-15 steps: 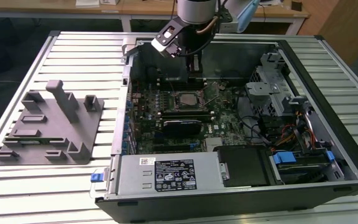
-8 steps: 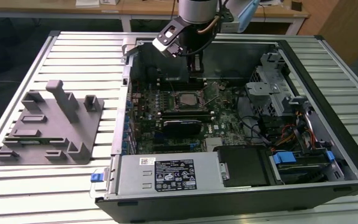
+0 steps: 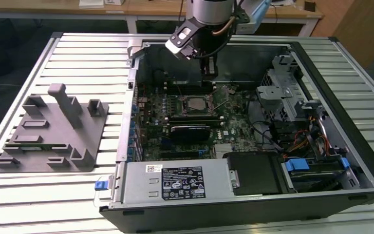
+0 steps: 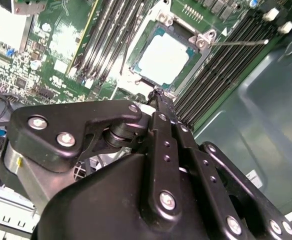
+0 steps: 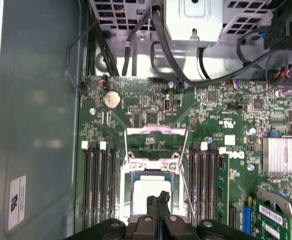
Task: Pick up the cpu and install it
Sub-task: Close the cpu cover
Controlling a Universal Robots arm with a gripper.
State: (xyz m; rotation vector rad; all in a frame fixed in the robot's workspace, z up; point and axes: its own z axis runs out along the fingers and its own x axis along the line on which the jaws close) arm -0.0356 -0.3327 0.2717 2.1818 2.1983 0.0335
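A ribbed aluminium tabletop (image 3: 89,58) is seen in the exterior view; behind it, a light wooden desk (image 3: 148,9) is set over dark floor (image 3: 44,27).

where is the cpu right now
In the first wrist view the cpu sits in the motherboard socket, between the two banks of memory slots, with the claw close over it.

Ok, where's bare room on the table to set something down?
Bare table slats lie between the grey fixture and the far edge, between it and the near edge, and along the exterior view's right of the computer case. Inside the case is crowded, the end effector above the cpu.
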